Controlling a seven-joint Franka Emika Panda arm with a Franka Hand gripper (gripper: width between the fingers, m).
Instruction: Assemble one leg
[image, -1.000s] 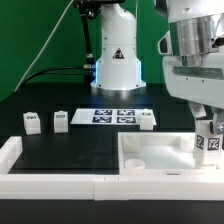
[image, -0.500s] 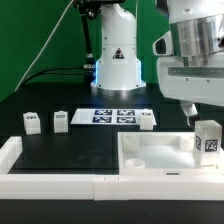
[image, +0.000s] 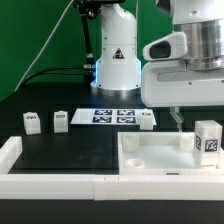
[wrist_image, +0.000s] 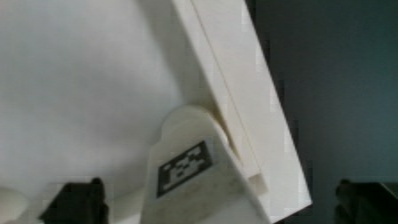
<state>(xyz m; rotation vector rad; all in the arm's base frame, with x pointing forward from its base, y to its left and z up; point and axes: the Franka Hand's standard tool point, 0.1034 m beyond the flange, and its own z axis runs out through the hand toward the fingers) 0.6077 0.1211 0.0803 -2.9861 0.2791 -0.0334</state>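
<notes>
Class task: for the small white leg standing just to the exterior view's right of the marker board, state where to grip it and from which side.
The leg stands upright on the table, and the marker board beside it lies flat, so its top and sides look free. Probably come from above and close on its two side faces near the top.

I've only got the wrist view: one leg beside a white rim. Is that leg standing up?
Observer: Yes, the leg stands upright inside the tray, by its rim on the exterior view's right.
Operator: Other legs?
Observer: Three, on the table beyond the tray: two on the exterior view's left of the marker board, one on its right.
Operator: And the gripper?
Observer: The gripper hangs over the tray, apart from the leg.
</notes>
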